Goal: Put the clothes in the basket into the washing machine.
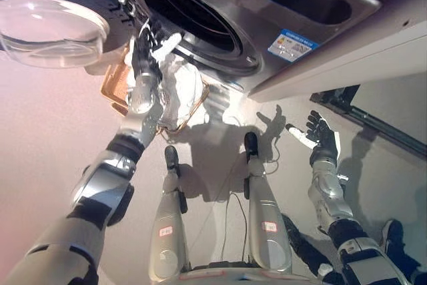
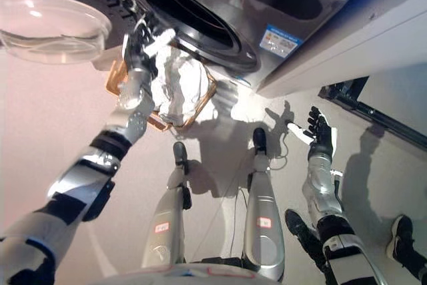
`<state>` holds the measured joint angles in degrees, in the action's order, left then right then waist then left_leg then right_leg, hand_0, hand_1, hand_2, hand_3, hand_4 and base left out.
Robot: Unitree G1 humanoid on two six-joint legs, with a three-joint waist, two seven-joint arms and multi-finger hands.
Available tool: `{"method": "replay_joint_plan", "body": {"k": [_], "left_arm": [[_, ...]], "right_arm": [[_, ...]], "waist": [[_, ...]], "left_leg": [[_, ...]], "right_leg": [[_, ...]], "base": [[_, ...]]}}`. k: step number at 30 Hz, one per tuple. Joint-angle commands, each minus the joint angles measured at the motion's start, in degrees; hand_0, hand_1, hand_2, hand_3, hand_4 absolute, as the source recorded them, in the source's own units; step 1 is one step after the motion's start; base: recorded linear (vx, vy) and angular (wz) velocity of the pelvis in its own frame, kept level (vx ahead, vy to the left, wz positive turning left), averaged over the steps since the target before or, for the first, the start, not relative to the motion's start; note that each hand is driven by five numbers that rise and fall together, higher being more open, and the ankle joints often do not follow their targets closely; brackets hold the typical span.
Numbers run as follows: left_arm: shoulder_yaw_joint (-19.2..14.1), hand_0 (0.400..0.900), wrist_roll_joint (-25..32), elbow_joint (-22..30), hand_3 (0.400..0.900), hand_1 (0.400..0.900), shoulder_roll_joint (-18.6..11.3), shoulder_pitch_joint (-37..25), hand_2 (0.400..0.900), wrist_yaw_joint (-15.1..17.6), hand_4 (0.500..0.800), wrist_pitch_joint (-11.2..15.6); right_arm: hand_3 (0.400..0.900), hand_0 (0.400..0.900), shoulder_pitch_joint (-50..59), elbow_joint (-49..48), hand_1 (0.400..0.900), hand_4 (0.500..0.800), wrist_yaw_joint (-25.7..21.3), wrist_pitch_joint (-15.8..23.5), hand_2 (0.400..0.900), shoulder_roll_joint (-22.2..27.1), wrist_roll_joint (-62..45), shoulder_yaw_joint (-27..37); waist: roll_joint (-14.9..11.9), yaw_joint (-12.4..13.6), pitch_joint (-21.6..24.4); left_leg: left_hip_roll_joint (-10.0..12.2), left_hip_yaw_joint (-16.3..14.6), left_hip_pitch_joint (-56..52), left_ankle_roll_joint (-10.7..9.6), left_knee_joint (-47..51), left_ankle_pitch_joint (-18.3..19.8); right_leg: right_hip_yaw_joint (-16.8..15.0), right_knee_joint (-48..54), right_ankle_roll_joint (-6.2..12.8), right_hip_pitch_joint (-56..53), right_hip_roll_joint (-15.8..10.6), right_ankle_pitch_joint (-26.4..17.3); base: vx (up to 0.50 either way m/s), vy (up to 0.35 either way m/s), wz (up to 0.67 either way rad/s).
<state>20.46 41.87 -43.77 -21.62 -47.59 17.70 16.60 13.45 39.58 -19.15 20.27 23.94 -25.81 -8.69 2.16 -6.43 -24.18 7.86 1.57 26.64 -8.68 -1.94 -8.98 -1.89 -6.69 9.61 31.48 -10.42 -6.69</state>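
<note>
The washing machine's drum opening [image 1: 193,15] faces me, and its round glass door [image 1: 53,28] is swung open to the left. A wooden-framed basket [image 2: 210,95] stands on the floor below the opening with white clothes [image 1: 181,88] piled in it. My left hand [image 1: 150,48] is raised over the basket's left side, just under the drum's lower rim. Its fingers are spread and hold nothing. My right hand [image 1: 320,135] hangs open and empty over the floor at the right, away from the basket.
A white counter [image 1: 347,51] juts out to the right of the machine. A black metal frame [image 1: 373,121] lies along the floor at the far right. Dark shoes [image 2: 403,235] show at the lower right.
</note>
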Motion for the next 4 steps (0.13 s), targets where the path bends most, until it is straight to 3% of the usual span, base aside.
{"method": "replay_joint_plan", "body": {"k": [1,4], "left_arm": [[-2.29,0.9,-5.37,-0.11,0.9,0.9,-1.06,2.2,0.9,-1.59,0.8,5.55],[-2.37,0.9,-7.13,0.42,0.9,0.9,-0.94,6.29,0.9,-2.39,0.8,5.14]], "right_arm": [[0.9,0.9,-5.74,0.02,0.9,0.8,0.37,1.78,0.9,2.21,0.06,1.32],[0.9,0.9,-6.36,1.88,0.9,0.8,1.14,0.86,0.9,2.36,0.68,1.74]], "waist": [[-0.65,0.18,9.45],[-1.27,0.94,10.45]], "left_leg": [[-0.33,2.92,0.85,2.73,-4.31,4.19],[-0.34,3.05,-2.66,2.78,-3.92,4.85]], "right_leg": [[0.05,-0.09,-0.3,-3.95,-0.17,0.97],[0.57,0.09,-0.23,-7.63,-0.26,1.73]], "base": [[0.12,0.029,0.08],[0.08,0.022,0.06]]}}
